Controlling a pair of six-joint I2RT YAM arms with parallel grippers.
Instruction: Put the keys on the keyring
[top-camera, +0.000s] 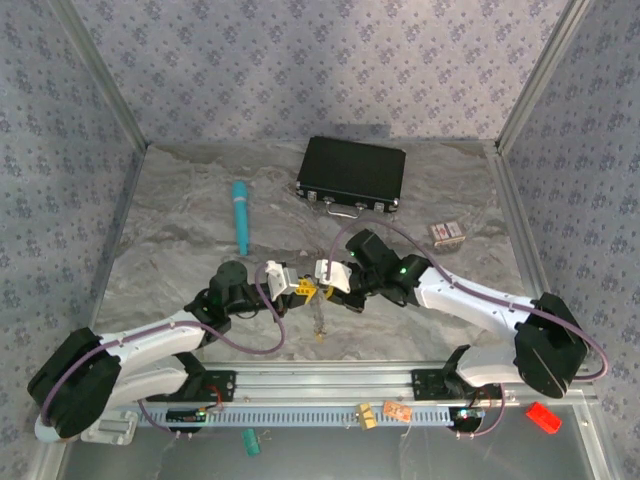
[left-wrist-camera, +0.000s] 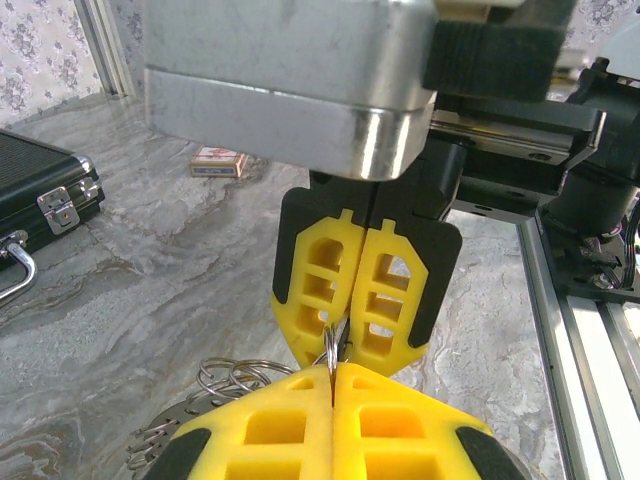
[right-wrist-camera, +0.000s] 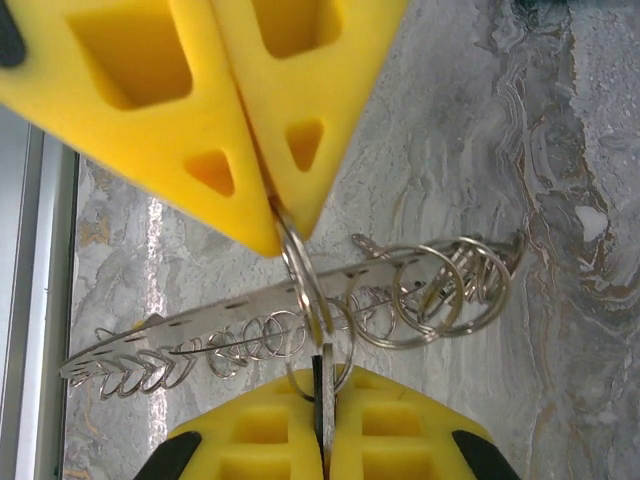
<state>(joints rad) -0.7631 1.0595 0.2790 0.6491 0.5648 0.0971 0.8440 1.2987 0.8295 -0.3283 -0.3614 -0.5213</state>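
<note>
1. Marbled grey bench (top-camera: 200, 250) with flowered walls around it: your work hangs above its middle, where both arms meet tip to tip.
2. Both pairs are pressed together on different things. The left fingers (left-wrist-camera: 330, 385) pinch the wire of the keyring (right-wrist-camera: 300, 275), and the right fingers pinch a thin flat piece of metal.
3. A flat metal strip (right-wrist-camera: 180, 335) with cut-outs and a bunch of loose rings (right-wrist-camera: 440, 290) hang at that keyring, over the bench. You cannot tell whether any of this is one of the keys.
4. Treat one arm as the anchor and move only the other. Pulling with both would likely twist the thin wire out of a pinch.
5. Work in small, slow turns along the coil, and watch the strip, since its swing could snag a fingertip.
</note>
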